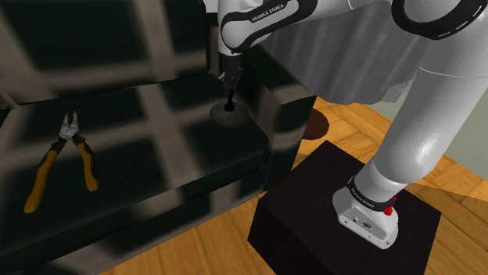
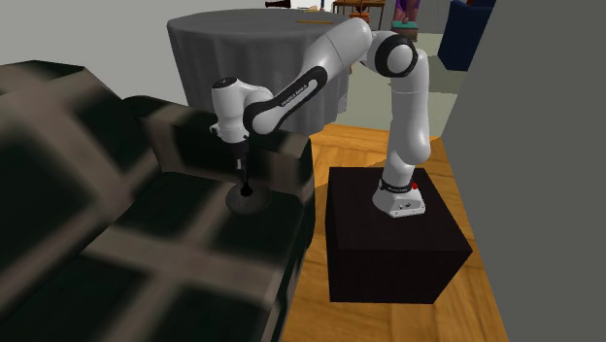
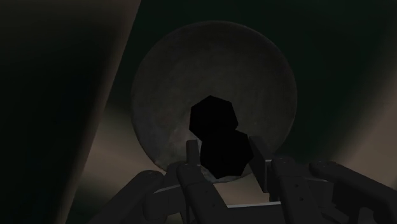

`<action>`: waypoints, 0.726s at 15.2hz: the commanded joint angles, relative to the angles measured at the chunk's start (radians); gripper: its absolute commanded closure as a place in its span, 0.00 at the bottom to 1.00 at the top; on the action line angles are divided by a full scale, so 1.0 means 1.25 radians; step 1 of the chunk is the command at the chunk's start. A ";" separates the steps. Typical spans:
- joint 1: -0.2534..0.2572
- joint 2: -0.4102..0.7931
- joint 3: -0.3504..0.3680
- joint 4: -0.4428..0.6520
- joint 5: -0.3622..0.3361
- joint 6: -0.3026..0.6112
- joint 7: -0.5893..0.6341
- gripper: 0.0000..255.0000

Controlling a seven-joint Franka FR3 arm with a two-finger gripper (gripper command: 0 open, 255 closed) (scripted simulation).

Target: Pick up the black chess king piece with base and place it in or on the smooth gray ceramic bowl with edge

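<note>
at the end of the sofa (image 1: 156,168) seat nearest my stand (image 1: 313,207), close by the armrest, my gripper (image 1: 229,92) hangs straight down over the bowl (image 1: 216,114), its two fingers closed on the chess king (image 1: 229,103). i grip the piece by its upper part and keep it upright, so the base points down and can land flat. a tilted hold would, i judge, let it topple once freed.

the bowl sits on the soft seat cushion, which may give a little under it, so a gentle release seems wise. i am lined up over the bowl's inside, a little off its centre, which leaves rim on every side to catch the piece.

in the wrist view the king is a pure black, faceted shape between my fingers, reading as two stacked lumps. no shading shows its cross or the edge of its base. from the shoulder view it is a slim dark post, its foot low at the bowl's rim. i cannot tell whether it touches the bowl's floor.

the bowl is round, shallow and a dull, smooth gray. orange-handled pliers (image 1: 69,139) lie well apart, toward the seat's other end.
</note>
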 commanded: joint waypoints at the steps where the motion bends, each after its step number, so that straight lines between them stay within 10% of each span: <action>1: 0.001 0.011 -0.001 -0.010 -0.005 0.022 0.003 1.00; 10: 0.002 0.017 -0.002 -0.016 -0.007 0.033 0.005 1.00; 11: 0.002 0.017 -0.002 -0.016 -0.007 0.033 0.005 0.00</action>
